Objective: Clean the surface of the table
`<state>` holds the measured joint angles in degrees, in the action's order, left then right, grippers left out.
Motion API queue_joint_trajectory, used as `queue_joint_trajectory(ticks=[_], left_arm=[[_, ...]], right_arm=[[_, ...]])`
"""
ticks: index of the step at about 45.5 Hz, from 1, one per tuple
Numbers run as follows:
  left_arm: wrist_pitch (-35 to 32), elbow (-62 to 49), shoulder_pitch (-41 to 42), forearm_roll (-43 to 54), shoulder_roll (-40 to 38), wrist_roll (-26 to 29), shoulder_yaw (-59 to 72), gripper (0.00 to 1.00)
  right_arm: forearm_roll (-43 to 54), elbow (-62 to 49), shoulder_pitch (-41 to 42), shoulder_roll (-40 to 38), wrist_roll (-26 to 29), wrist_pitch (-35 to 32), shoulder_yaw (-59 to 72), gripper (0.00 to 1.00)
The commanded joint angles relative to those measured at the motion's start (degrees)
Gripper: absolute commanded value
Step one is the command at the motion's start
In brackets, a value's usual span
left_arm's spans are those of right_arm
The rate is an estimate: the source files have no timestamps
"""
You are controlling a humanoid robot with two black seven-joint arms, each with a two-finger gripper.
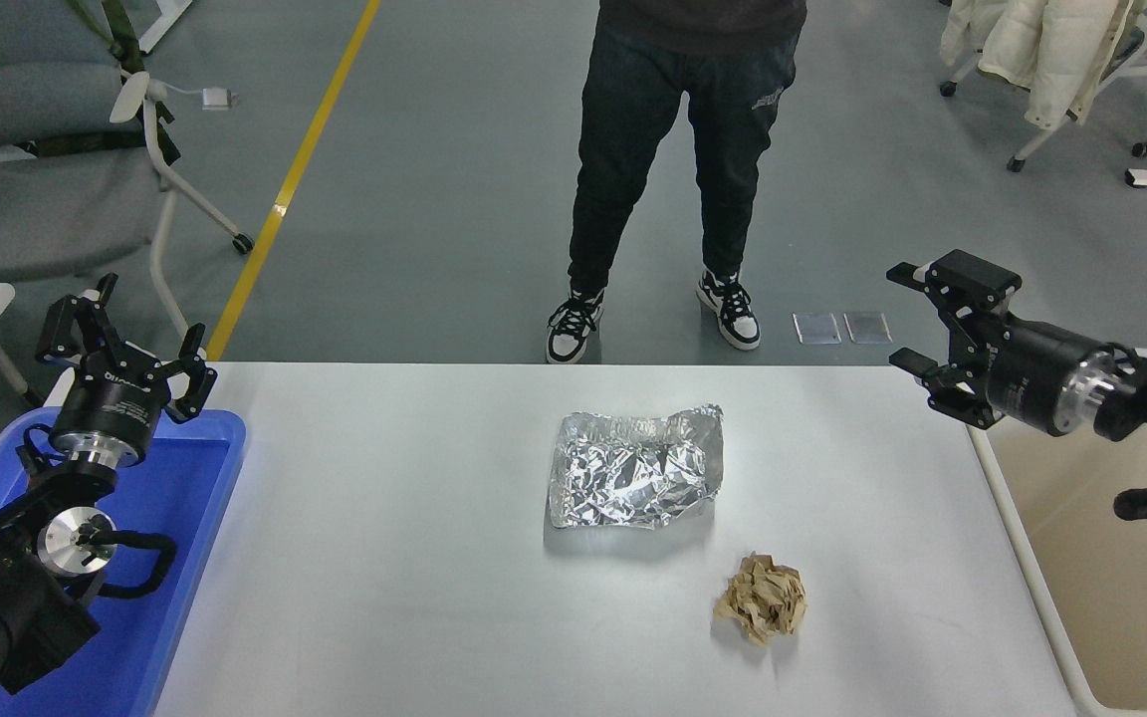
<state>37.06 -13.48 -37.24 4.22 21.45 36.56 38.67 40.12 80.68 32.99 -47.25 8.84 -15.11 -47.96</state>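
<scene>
The white table surface (384, 558) fills the lower middle of the head view. A crumpled sheet of silver foil (635, 468) lies near its centre. A crumpled ball of brown paper (762, 597) lies in front of the foil, to the right. My right gripper (904, 314) is open and empty, raised above the table's far right corner and pointing left. My left gripper (125, 339) is open and empty, parked above the far end of the blue tray (190, 558).
A beige bin (1121, 588) stands off the table's right edge under my right arm. A person (678, 149) stands at the far side of the table. Office chairs stand at the far left and far right.
</scene>
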Motion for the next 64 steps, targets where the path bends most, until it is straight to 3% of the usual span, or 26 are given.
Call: queue_joint_trajectory(ticks=[1,11,15,36,42,64], left_arm=[[0.0,0.0,0.1,0.0,0.0,0.0,0.0,1.00],[0.0,0.0,0.1,0.0,0.0,0.0,0.0,1.00],[0.0,-0.1,0.0,0.0,0.0,0.0,0.0,1.00],[0.2,0.0,0.0,0.0,0.0,0.0,0.0,1.00],[0.2,-0.1,0.0,0.0,0.0,0.0,0.0,1.00],[0.3,-0.1,0.0,0.0,0.0,0.0,0.0,1.00]], right_arm=[[11.5,3.2,4.6,1.2,7.9,-3.9,3.8,0.99],[15.1,3.2,12.1,9.4,18.6,-2.8,11.7,0.99],[16.8,3.1,15.1,12.1,19.9,-1.7,15.7,0.99],[27.6,-13.7,17.7,28.4,18.9,-0.6,27.3,0.98],[32.8,-19.0,17.9,34.5,16.4,3.1,30.9,0.96],[33.0,-34.6,17.9,40.5,7.9,15.5,41.9,0.94]])
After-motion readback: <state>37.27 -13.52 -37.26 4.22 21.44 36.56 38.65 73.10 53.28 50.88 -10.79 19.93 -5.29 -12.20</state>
